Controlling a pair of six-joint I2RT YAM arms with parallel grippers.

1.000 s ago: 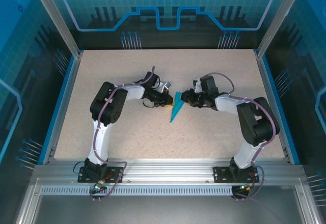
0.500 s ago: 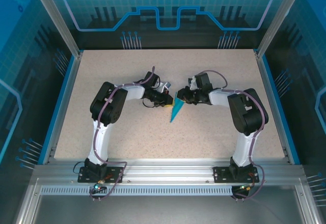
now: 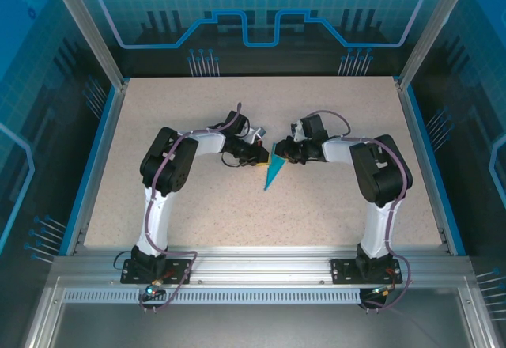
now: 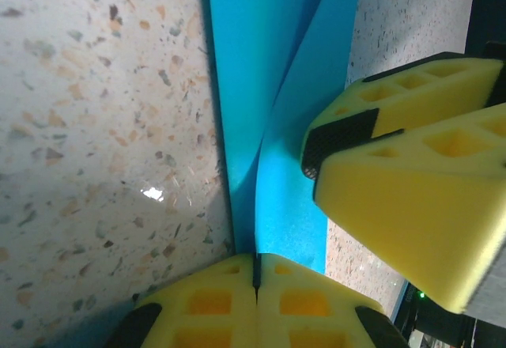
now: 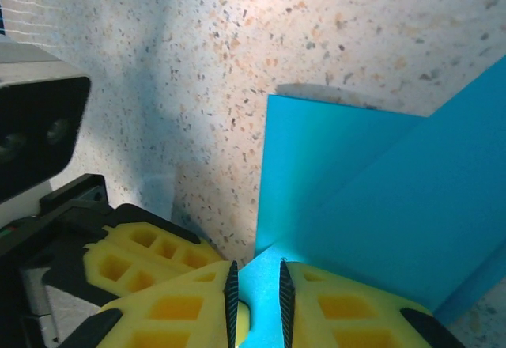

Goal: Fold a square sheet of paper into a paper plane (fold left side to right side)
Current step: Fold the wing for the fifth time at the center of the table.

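The bright-blue paper [image 3: 273, 171] lies mid-table as a narrow wedge with its point toward the near edge. My left gripper [image 3: 263, 156] meets its wide end from the left, and in the left wrist view the gripper [image 4: 255, 265] is shut on a raised edge of the paper [image 4: 261, 63]. My right gripper [image 3: 281, 154] comes in from the right. In the right wrist view that gripper [image 5: 257, 293] stands narrowly open, with a corner of the paper [image 5: 371, 174] in the gap between its black pads. The paper's layers lift apart along a crease.
The speckled table [image 3: 198, 111] is walled by blue side rails [image 3: 95, 158] and an aluminium frame at the near edge. The two grippers' yellow fingers sit very close together at the paper's wide end, the right one's fingers [image 4: 411, 166] crowding the left wrist view.
My right arm has swung its elbow and forearm leftward, bringing its gripper up to the paper's wide end. The left arm and the paper have stayed put.
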